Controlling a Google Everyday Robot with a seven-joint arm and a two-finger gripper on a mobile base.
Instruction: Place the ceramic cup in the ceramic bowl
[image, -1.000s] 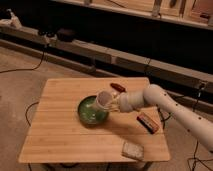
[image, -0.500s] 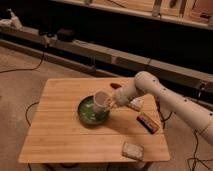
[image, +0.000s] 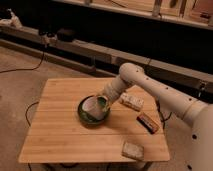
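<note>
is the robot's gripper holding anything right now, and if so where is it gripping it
It cannot be told for sure. The gripper is at the rim of the ceramic cup, which sits inside the ceramic bowl.

Overall light: dim, warm, yellowish.
Source: seems overhead, falling mostly on the wooden table (image: 65, 130); exact lamp out of view.
Background: near-black band behind the table's far edge; floor murky.
Shadows: soft dark patch under the arm near the table's right edge; ceramic bowl (image: 86, 116) shades its own near side.
Glare: faint sheen on the ceramic cup (image: 94, 106) and the white arm.
Blur: soft throughout; gripper (image: 102, 102), above the bowl at table centre, smeared.
Small packets (image: 132, 149): edges fuzzy, markings unreadable.
</note>
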